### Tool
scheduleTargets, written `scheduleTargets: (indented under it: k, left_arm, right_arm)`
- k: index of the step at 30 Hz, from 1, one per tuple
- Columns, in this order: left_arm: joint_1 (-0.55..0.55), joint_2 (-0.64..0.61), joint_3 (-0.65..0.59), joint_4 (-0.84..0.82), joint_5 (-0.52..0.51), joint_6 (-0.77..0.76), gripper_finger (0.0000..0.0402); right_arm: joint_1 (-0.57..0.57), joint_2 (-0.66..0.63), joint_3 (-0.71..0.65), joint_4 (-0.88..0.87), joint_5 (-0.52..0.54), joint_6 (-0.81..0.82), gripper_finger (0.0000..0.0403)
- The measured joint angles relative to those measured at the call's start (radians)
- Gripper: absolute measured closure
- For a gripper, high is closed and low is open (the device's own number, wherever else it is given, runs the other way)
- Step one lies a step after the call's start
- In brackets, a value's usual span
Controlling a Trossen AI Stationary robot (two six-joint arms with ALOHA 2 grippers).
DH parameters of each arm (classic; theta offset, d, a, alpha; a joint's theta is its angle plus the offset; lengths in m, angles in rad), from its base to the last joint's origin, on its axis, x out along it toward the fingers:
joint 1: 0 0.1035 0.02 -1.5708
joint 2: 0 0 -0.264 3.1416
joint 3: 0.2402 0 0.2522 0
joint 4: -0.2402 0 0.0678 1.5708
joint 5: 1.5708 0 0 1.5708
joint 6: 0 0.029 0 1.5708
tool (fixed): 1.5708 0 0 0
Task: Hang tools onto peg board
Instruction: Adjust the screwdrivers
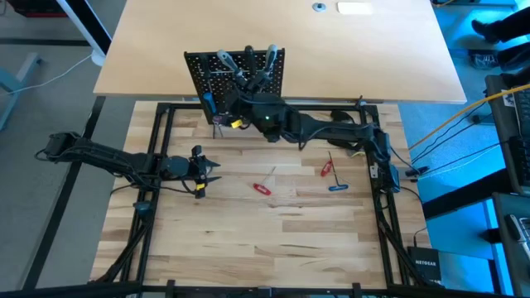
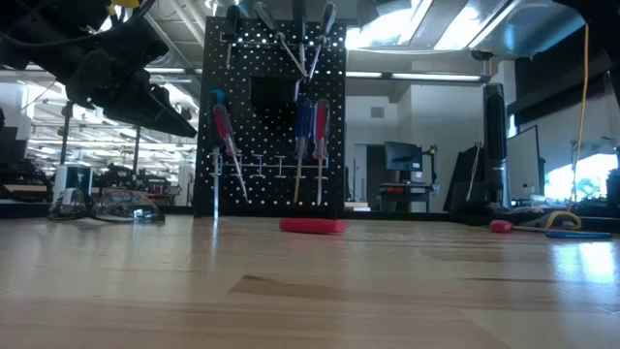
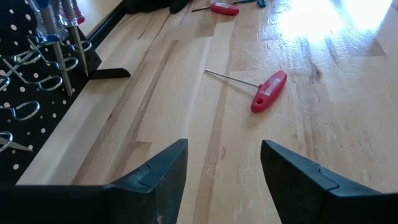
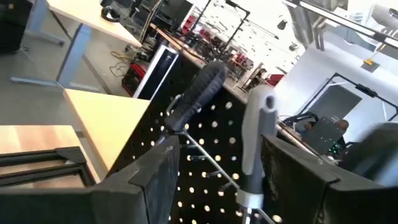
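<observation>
Right claw (image 1: 248, 80) at peg board (image 1: 199, 66), screwdrivers (image 2: 308, 126) hung.

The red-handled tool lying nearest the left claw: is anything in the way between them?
No. Only bare table lies between the open left claw and the red-handled tool.

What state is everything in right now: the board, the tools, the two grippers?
Peg board: upright, several tools hung.
Red-handled tool: lying loose on table.
Red key: lying on table.
Blue key: lying on table.
Left gripper: open, empty.
Right gripper: at board, around a grey-handled tool.
</observation>
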Motion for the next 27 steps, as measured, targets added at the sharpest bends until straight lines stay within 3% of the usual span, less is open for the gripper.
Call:
scheduleTargets:
  k: [14,27]
  left_arm:
    - [0.000,0.000,0.000,-0.001,0.000,-0.005,0.0208]
    - [0.000,0.000,0.000,0.000,0.000,-0.005,0.0208]
  right_arm:
    - [-0.111,0.050,0.001,0.141,-0.050,0.004,0.0178]
    - [-0.141,0.050,0.000,0.145,-0.096,0.005,0.0178]
